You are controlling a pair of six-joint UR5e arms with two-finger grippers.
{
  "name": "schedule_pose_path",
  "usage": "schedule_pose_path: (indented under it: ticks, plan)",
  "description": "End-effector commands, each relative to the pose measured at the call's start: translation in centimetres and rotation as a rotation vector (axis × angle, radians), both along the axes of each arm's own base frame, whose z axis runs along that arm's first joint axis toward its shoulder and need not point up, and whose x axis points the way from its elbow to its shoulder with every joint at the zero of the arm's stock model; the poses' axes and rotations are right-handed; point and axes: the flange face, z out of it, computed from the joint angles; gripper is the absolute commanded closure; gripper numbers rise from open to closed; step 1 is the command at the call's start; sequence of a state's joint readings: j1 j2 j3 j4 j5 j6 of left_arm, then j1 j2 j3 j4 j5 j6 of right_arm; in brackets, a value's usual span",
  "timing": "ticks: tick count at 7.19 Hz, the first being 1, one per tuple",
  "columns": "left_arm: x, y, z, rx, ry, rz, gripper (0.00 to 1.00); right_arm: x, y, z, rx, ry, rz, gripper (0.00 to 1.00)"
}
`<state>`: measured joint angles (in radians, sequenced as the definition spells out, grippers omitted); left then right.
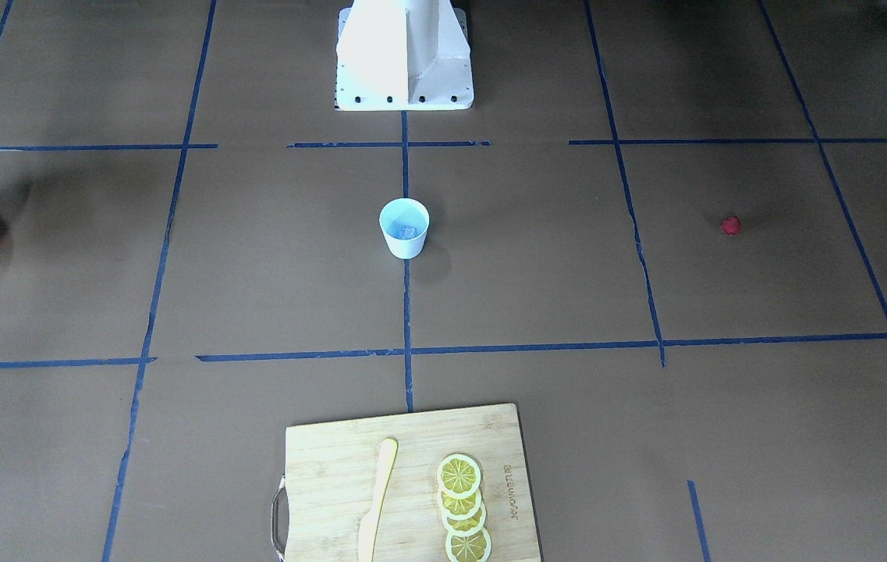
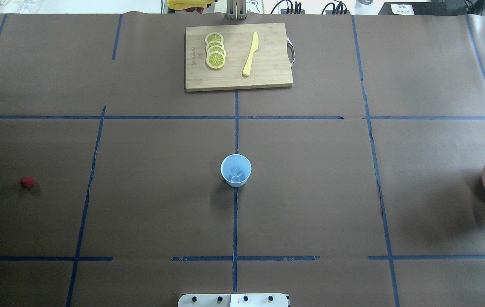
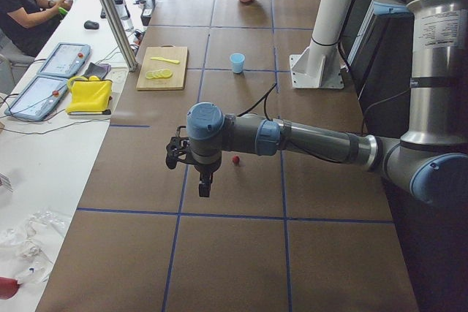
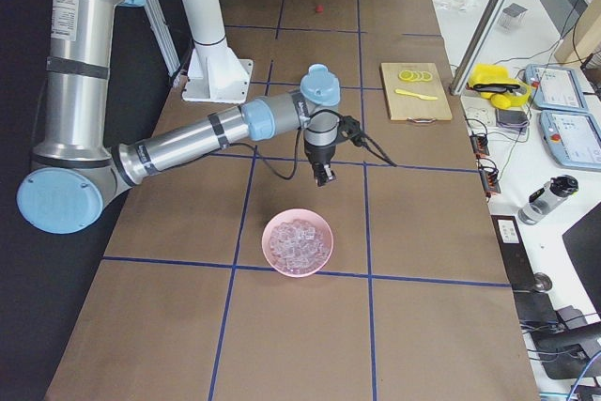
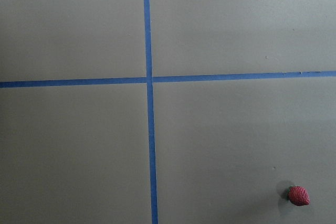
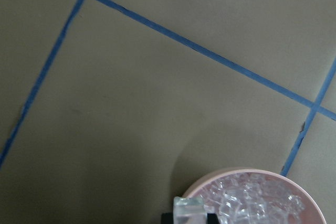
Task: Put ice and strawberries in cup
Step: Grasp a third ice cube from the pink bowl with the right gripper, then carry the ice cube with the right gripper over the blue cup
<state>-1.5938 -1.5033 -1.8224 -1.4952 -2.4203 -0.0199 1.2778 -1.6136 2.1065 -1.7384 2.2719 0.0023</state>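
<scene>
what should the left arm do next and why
Probably shift the left hand over the strawberry and lower it: the berry lies alone on the table, off in the wrist view's lower right corner, and the cup already holds an ice cube but no berry.

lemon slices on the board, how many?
4 lemon slices, all in one overlapping row on the cutting board, beside the yellow knife. The overlap could hide another.
</scene>
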Motion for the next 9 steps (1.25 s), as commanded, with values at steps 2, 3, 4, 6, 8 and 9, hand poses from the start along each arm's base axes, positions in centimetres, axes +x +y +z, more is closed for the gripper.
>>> schedule_pose_path:
  ticks: [2, 3, 4, 6, 8, 9]
  plan:
    - [0.0, 0.0, 0.0, -0.001, -0.003, 0.000, 0.00, -13.0, -4.5, -18.4, -0.156, -0.087, 0.074, 1.00]
    - [0.0, 0.0, 0.1, -0.001, -0.004, 0.000, 0.00, -19.3, -4.8, -22.8, -0.243, -0.109, 0.105, 1.00]
    - [0.0, 0.0, 0.1, -0.001, -0.006, -0.001, 0.00, -24.7, -3.4, -26.1, -0.260, -0.100, 0.107, 1.00]
    - [0.0, 0.0, 0.2, -0.003, -0.006, -0.001, 0.00, -36.7, 0.7, -30.8, -0.283, -0.030, 0.145, 1.00]
    - [0.0, -0.1, 0.2, -0.003, -0.009, 0.001, 0.00, -45.5, 0.7, -32.5, -0.275, -0.078, 0.202, 1.00]
    - [0.0, -0.1, 0.2, -0.003, -0.010, 0.000, 0.00, -47.7, 1.5, -31.9, -0.277, -0.046, 0.188, 1.00]
